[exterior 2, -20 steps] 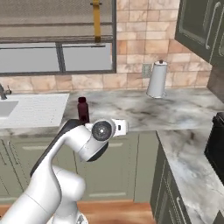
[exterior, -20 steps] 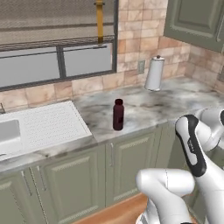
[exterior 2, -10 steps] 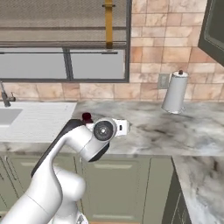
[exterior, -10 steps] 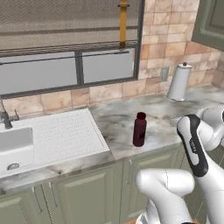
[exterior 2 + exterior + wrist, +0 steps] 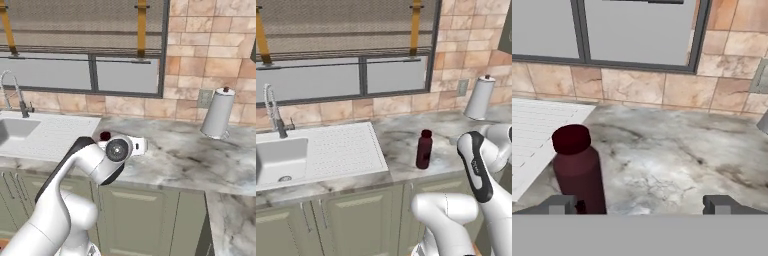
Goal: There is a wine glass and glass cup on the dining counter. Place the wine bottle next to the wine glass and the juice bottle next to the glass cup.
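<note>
Marble worktop (image 5: 401,137) by the white sink (image 5: 276,160) now sits square ahead of me; over the last second the base has slid left, so the whole scene drifted right across both base cameras. That was my driving, not the juice bottle (image 5: 578,167) shifting. It stands upright just left of my pincer (image 5: 639,204), near the left fingertip (image 5: 559,204), nothing gripped. Both jaws are spread wide. I judge I'm lined up close enough to start reaching, though the bottle still needs centring between the tips.

We see a stout dark red juice bottle (image 5: 424,149) with a smooth matt plastic look. It stands on the polished grey-veined marble worktop (image 5: 401,140). We note a matt white ribbed sink drainboard (image 5: 338,150) beside it.
</note>
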You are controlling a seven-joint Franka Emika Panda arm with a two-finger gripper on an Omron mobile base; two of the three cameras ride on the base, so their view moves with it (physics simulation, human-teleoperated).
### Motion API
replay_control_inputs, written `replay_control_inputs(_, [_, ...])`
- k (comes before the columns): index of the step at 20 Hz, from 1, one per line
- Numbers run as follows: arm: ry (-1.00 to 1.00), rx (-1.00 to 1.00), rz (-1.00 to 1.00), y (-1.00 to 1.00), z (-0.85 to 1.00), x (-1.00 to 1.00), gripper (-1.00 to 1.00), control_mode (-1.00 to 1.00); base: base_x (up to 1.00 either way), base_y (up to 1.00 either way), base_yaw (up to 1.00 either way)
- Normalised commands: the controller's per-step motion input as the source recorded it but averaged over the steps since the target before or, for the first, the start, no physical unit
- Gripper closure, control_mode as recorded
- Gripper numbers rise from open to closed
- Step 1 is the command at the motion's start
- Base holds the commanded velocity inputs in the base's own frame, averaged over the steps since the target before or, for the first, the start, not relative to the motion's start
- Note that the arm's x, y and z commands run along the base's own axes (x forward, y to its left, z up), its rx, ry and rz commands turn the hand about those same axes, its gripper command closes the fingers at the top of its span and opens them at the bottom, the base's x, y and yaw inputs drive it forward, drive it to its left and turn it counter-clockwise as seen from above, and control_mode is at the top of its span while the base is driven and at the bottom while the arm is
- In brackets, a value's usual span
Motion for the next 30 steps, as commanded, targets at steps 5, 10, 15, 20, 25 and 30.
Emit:
replay_control_inputs(5, [0.0, 0.0, 0.0, 0.0, 0.0, 0.0, -1.0, 1.0, 0.41, -0.31, 0.05])
replay_control_inputs(10, [0.0, 0.0, 0.0, 0.0, 0.0, 0.0, -1.0, 1.0, 0.43, -0.39, 0.0])
replay_control_inputs(15, [0.0, 0.0, 0.0, 0.0, 0.0, 0.0, -1.0, 1.0, 0.21, -0.18, 0.01])
replay_control_inputs(20, [0.0, 0.0, 0.0, 0.0, 0.0, 0.0, -1.0, 1.0, 0.0, 0.0, 0.0])
replay_control_inputs(25, [0.0, 0.0, 0.0, 0.0, 0.0, 0.0, -1.0, 1.0, 0.0, 0.0, 0.0])
replay_control_inputs(30, [0.0, 0.0, 0.0, 0.0, 0.0, 0.0, -1.0, 1.0, 0.0, -0.01, 0.0])
